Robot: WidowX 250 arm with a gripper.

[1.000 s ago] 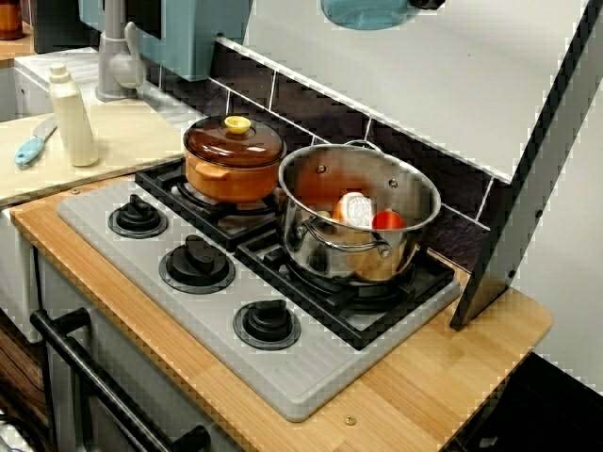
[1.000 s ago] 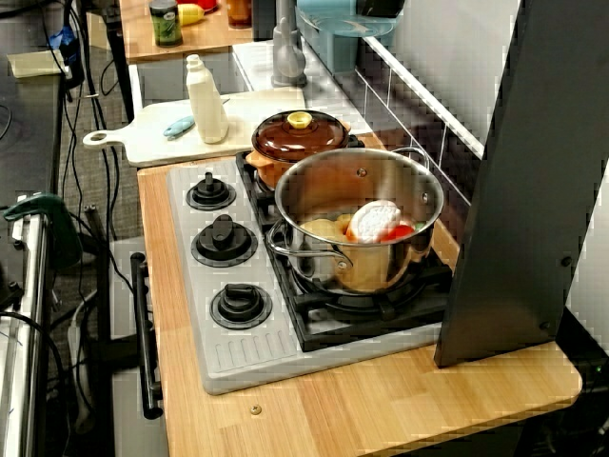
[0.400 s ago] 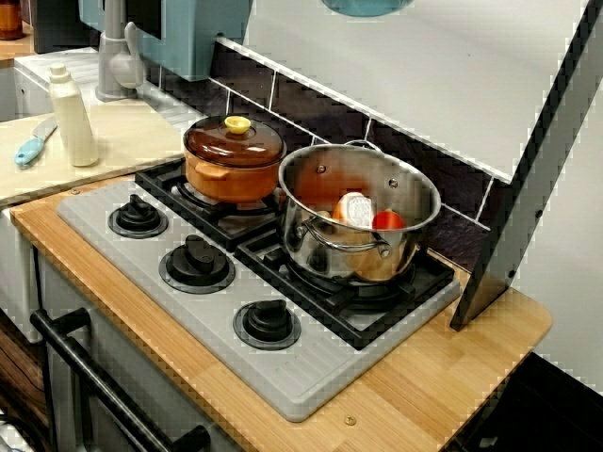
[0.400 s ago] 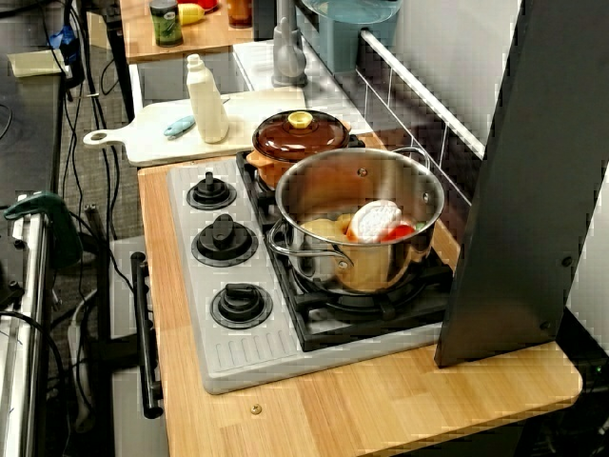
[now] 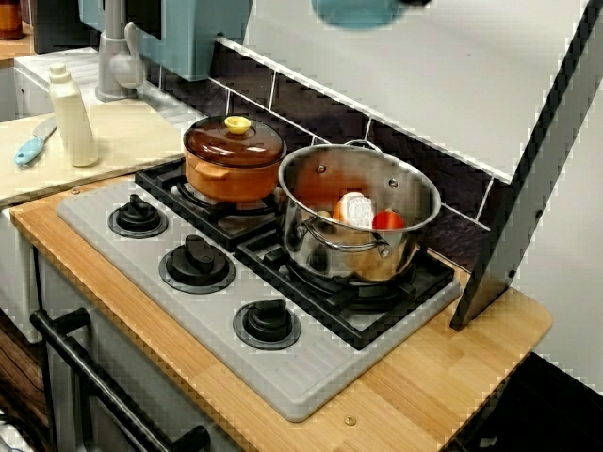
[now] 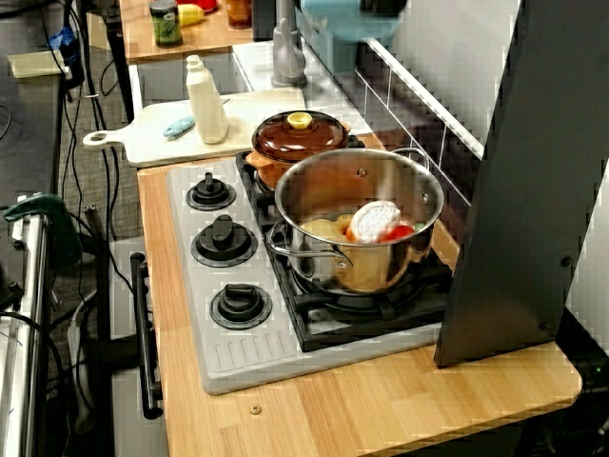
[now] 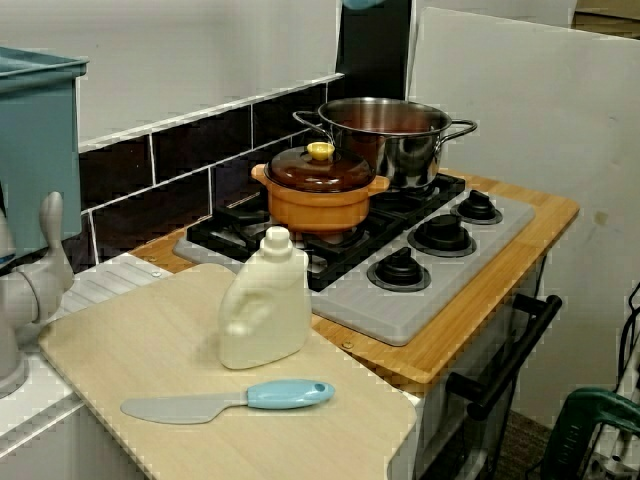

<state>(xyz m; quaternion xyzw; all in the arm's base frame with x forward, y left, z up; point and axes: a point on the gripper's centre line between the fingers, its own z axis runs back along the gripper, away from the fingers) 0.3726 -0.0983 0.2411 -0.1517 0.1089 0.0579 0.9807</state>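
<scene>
A pale blue, blurred object (image 5: 356,11) hangs at the top edge of the front view, above and behind the steel pot (image 5: 320,245). A dark sliver beside it looks like part of my gripper (image 5: 416,3); its fingers are cut off by the frame. The end view shows the same blue object (image 6: 350,19) over the back of the counter. The pot stands on the right rear burner and holds a white-topped item (image 5: 355,209), a red piece (image 5: 387,221) and yellowish food. Left of the steel pot sits a brown lidded pot (image 5: 234,155) with a yellow knob.
The grey stove (image 5: 188,311) has three black knobs along its front. A cutting board (image 5: 122,132) to the left carries a cream bottle (image 5: 73,118) and a blue-handled knife (image 5: 33,143). A dark slanted panel (image 5: 537,160) stands right of the steel pot. A teal rack (image 7: 35,150) sits by the tap.
The pale blue object rose almost out of the frame, then came back down a little to the left and is now blurred. Pots and counter items are unmoved.
</scene>
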